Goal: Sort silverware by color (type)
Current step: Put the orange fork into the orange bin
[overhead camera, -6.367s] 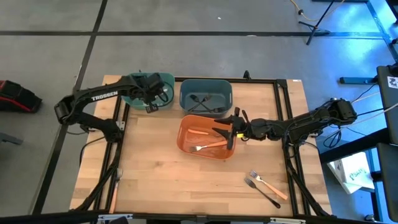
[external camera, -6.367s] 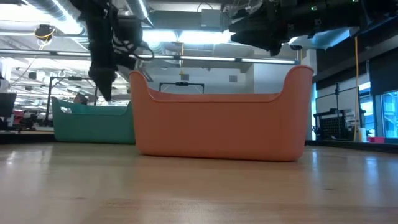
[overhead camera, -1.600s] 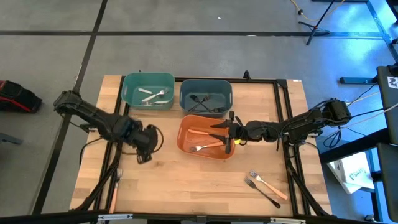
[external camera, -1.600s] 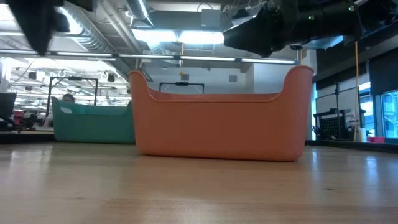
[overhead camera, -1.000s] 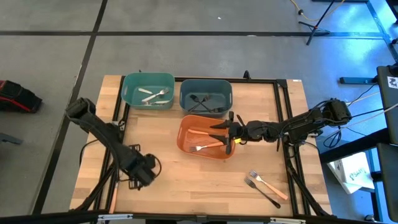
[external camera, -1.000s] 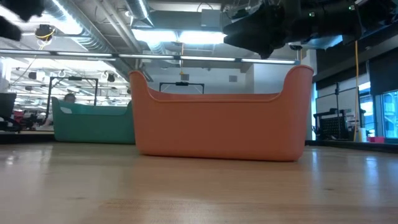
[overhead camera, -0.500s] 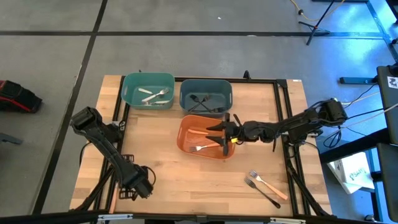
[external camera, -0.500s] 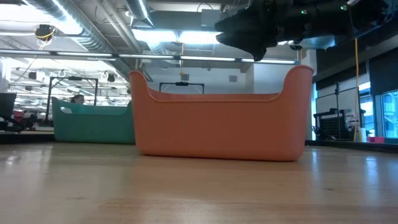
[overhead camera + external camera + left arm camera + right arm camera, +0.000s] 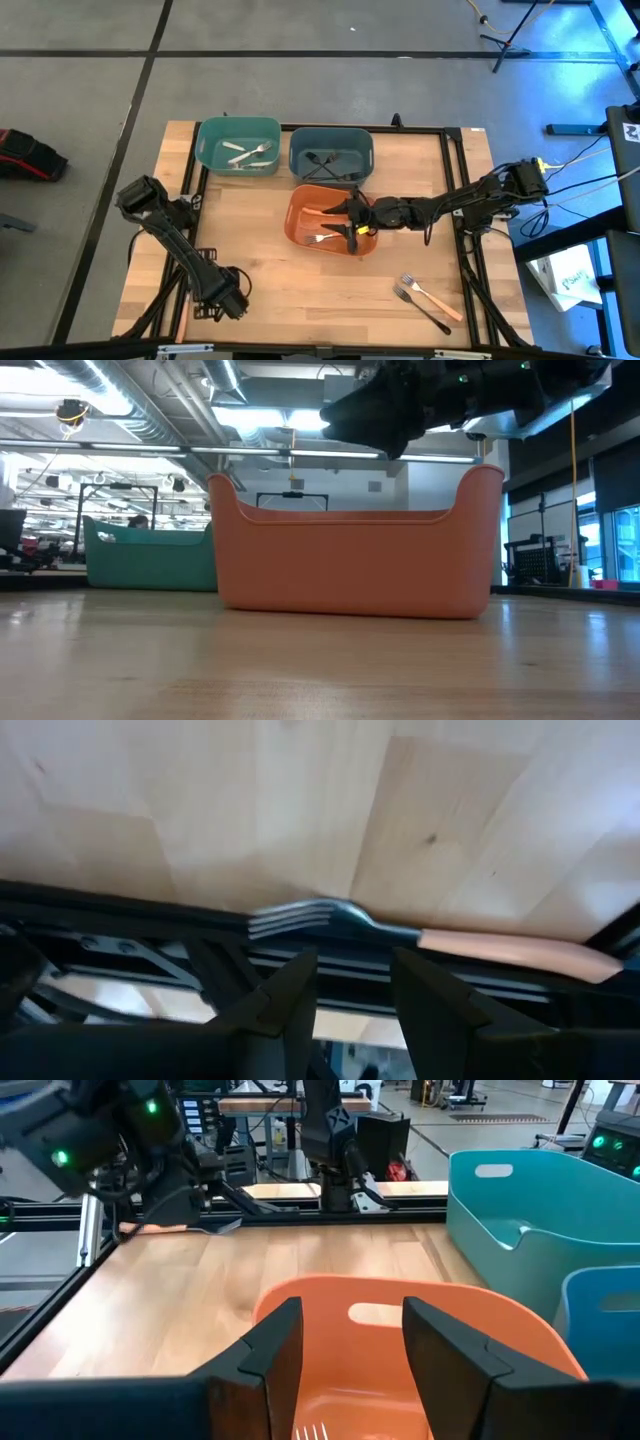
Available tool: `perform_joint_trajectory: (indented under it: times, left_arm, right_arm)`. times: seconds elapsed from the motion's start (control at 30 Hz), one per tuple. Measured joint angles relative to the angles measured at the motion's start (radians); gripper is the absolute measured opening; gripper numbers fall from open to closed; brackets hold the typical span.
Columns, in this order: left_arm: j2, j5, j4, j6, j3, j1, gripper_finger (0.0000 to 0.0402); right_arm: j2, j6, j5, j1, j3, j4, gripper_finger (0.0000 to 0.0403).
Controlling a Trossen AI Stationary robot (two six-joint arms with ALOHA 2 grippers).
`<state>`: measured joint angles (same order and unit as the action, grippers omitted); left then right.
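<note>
Silverware sorting from my console: my left gripper (image 9: 228, 303), fingers spread, hangs at the table's near-left edge over an orange-handled fork (image 9: 420, 932) on the frame rail. My right gripper (image 9: 352, 222), also spread and empty, hovers above the orange bin (image 9: 300, 232). Two forks (image 9: 422, 296) lie near-right on the table (image 9: 270, 280).

the brand "TROSSEN" is readable on the left arm in the earlier high view; nothing legible on the bins, the table or the room behind.
</note>
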<state>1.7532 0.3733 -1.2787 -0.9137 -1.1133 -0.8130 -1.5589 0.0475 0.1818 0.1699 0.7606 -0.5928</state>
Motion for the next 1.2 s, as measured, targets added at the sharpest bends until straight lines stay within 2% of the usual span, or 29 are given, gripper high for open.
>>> perform_joint_trajectory:
  times: [0.3,0.43,0.7,1.2]
  left_arm:
    - [0.143,0.074,0.011,0.141,0.001,-0.029,0.0124]
    - [0.162,0.060,0.008,0.187,0.002,-0.039,0.0124]
    - [0.153,0.121,0.020,0.151,0.083,-0.075,0.0124]
    - [0.146,0.139,0.200,0.127,0.191,-0.075,0.0124]
  right_arm:
    - [0.000,0.000,0.000,0.000,0.000,0.021,0.0161]
    - [0.000,0.000,0.000,0.000,0.000,0.021,0.0161]
    - [0.000,-0.001,0.000,0.000,0.000,0.020,0.0161]
    - [0.000,-0.004,0.009,0.000,-0.001,0.019,0.0161]
